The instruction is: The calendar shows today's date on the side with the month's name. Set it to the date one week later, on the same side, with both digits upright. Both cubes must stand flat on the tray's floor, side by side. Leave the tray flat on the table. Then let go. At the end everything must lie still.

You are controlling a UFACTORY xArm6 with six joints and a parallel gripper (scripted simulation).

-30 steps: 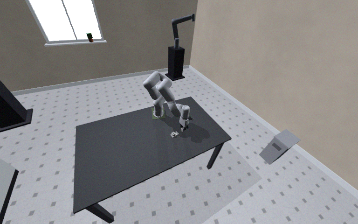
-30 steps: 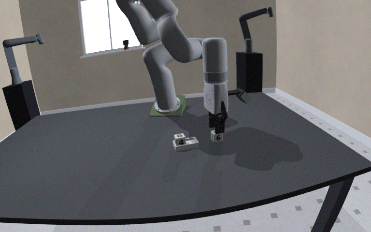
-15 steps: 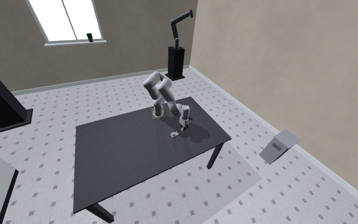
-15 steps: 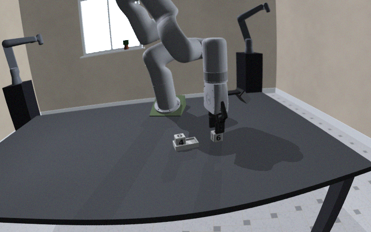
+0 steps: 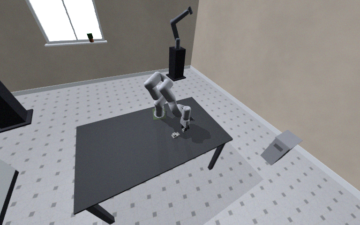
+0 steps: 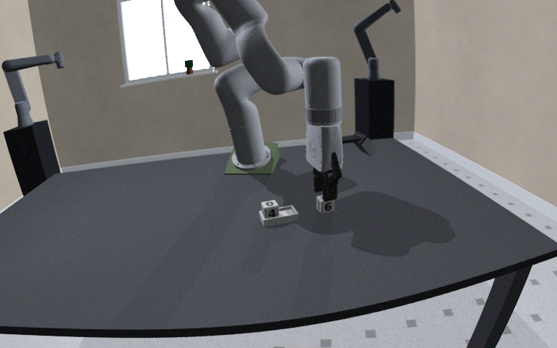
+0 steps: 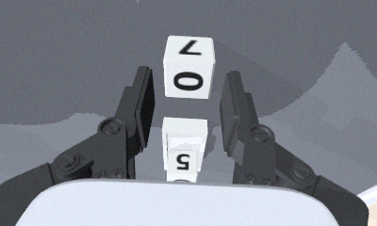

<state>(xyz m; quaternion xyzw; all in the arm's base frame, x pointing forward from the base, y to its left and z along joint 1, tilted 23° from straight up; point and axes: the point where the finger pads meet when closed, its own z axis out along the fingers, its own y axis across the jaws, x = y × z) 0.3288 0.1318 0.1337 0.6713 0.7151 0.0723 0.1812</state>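
matt dark tabletop point(image 5: 126, 150) point(image 6: 164, 258), smooth plastic-looking white cubes point(image 6: 270, 209) point(image 7: 188, 68)
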